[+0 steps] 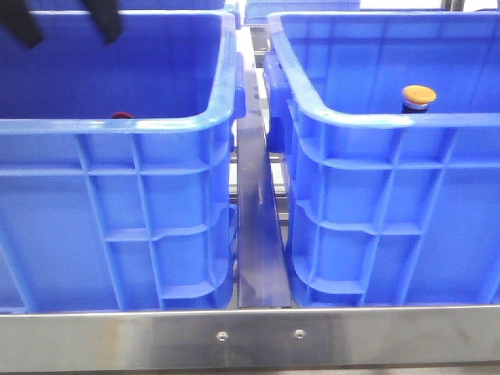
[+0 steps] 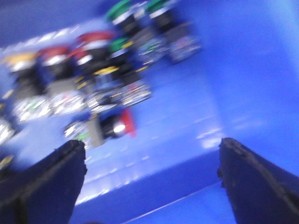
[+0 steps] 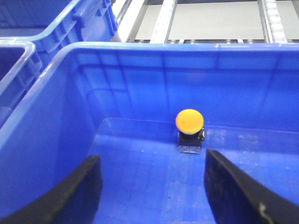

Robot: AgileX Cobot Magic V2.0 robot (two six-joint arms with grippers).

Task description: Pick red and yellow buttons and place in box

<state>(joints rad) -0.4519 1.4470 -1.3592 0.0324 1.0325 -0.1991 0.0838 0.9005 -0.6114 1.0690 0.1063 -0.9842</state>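
Observation:
Two deep blue ribbed crates stand side by side. The right one is the box (image 1: 391, 121); one yellow button (image 1: 419, 95) stands upright in it near the far wall, also in the right wrist view (image 3: 189, 121). My right gripper (image 3: 153, 158) is open and empty above the box floor (image 3: 140, 186), short of that button. The left crate (image 1: 117, 125) holds several red, yellow and green buttons, blurred in the left wrist view; a red one (image 2: 122, 124) lies nearest on its side, and a yellow one (image 2: 18, 60) sits farther off. My left gripper (image 2: 152, 144) is open and empty over them; its dark fingers (image 1: 105, 22) show in the front view.
A metal rail (image 1: 258, 234) runs between the two crates and a steel bar (image 1: 250, 336) crosses the front edge. More blue crates (image 3: 70, 28) and a roller conveyor (image 3: 210, 21) lie beyond. A red button top (image 1: 119, 116) peeks over the left crate's near rim.

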